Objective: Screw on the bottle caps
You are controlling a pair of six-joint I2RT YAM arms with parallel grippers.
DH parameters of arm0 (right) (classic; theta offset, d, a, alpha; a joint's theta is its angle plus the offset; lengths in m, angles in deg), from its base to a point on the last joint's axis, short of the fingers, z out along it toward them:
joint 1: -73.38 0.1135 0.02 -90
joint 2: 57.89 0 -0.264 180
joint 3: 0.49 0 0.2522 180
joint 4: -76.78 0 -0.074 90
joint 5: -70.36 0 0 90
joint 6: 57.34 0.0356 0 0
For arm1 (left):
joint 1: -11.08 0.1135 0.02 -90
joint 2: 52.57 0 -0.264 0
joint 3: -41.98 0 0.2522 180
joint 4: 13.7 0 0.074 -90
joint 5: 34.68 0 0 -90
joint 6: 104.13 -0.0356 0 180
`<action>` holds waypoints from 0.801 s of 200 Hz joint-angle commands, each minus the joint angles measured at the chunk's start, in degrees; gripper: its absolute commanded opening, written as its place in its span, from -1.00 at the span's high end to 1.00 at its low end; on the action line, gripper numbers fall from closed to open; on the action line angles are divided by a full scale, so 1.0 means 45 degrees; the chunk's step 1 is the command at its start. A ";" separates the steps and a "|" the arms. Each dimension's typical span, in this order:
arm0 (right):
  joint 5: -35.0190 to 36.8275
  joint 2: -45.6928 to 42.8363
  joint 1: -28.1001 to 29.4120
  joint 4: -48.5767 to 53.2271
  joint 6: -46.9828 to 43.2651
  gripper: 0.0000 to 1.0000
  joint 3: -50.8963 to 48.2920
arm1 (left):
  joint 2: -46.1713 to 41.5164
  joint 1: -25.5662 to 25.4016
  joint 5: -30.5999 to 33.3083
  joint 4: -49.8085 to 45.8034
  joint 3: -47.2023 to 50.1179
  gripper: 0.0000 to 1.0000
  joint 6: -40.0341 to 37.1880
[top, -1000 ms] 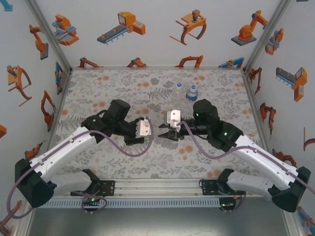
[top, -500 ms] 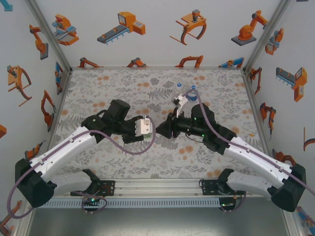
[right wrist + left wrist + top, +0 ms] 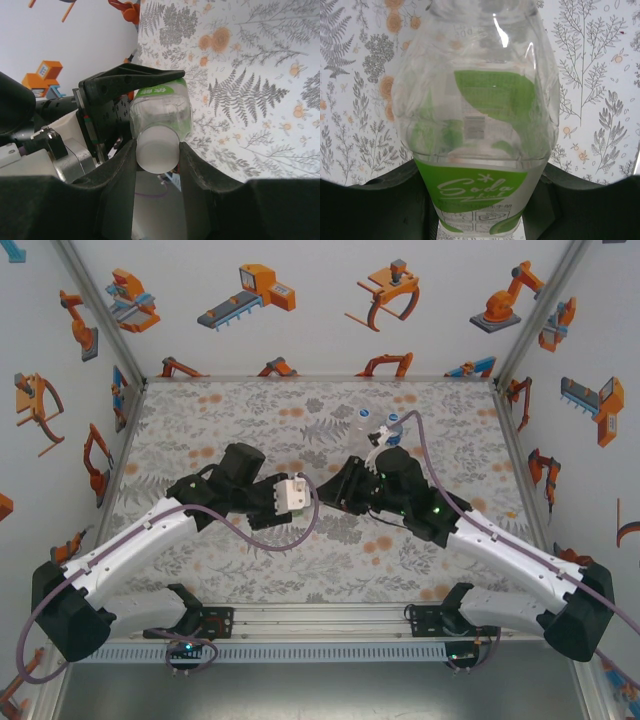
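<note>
My left gripper point(image 3: 480, 212) is shut on the lower body of the green-labelled bottle point(image 3: 480, 125), its dark fingers point(image 3: 385, 200) pressing both sides. A white bottle cap point(image 3: 157, 152) sits at that bottle's neck point(image 3: 162, 112), and my right gripper point(image 3: 157, 156) is shut on it, one finger on each side. In the top view the left gripper point(image 3: 312, 498) and the right gripper point(image 3: 336, 494) meet tip to tip over the middle of the table. The bottle between them is mostly hidden there.
Two more bottles stand at the back right: a clear one point(image 3: 365, 418) and one with a blue label point(image 3: 392, 421), just behind the right wrist and its purple cable point(image 3: 420, 455). The floral table cloth point(image 3: 220, 410) ends at walls on three sides.
The right wrist has rolled round with the cap between its fingers, its camera block swinging from the left toward the back. The left arm has held the bottle nearly still.
</note>
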 commanded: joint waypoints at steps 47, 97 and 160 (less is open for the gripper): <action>-0.1115 -0.1421 0.0044 0.0834 -1.0863 -0.21 0.2123 | -0.0129 -0.0088 -0.1520 0.0438 -0.0368 1.00 -0.0114; -0.4951 -0.1744 0.0054 0.2466 -1.9289 -0.23 0.2624 | -0.0286 -0.0107 -0.2398 0.0289 -0.0292 1.00 -0.0416; -0.6190 -0.1001 0.0073 0.2876 -2.1569 -0.11 0.2506 | -0.0267 -0.0094 -0.2781 0.0199 -0.0337 1.00 -0.0474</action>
